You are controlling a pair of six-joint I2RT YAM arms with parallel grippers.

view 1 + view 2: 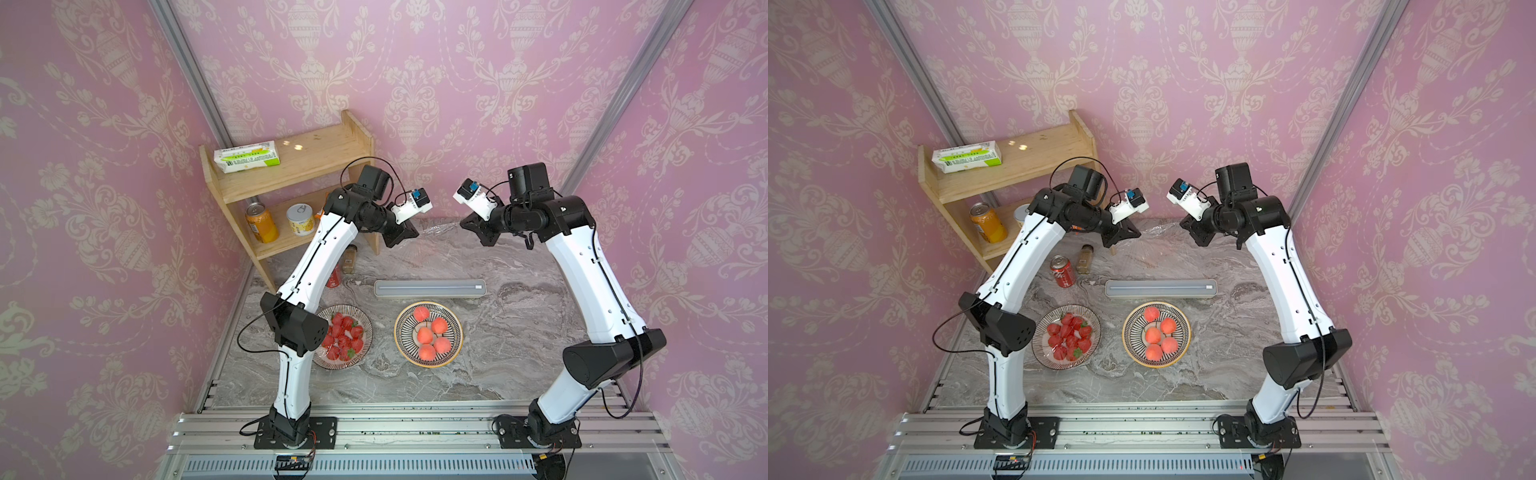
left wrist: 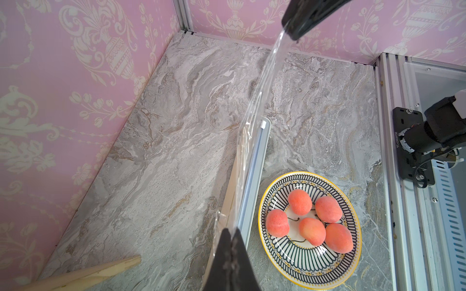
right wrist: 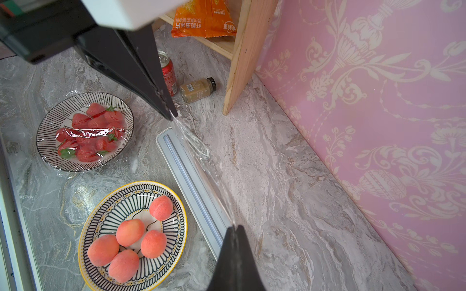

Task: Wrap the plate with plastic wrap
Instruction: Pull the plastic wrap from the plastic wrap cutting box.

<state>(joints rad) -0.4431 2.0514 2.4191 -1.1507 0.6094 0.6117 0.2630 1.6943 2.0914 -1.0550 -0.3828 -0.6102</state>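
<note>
A sheet of clear plastic wrap [image 1: 438, 228] [image 2: 254, 108] [image 3: 199, 148] hangs stretched in the air between my two grippers, above the back of the table. My left gripper [image 1: 413, 233] [image 2: 230, 230] is shut on one end of it. My right gripper [image 1: 464, 224] [image 3: 235, 226] is shut on the opposite end. Below and nearer the front lies the long pale grey dispenser box [image 1: 430, 289] [image 2: 254, 163]. In front of the box sits the yellow-rimmed striped plate [image 1: 405, 332] [image 3: 161, 264] holding several peaches, with no film over it.
A second striped plate [image 1: 361, 328] [image 3: 50, 121] of strawberries under film sits left of the peach plate, partly below my left arm. A wooden shelf [image 1: 291, 174] with cans stands back left. A red can [image 1: 1062, 271] and a spice jar [image 1: 1084, 258] stand beside it.
</note>
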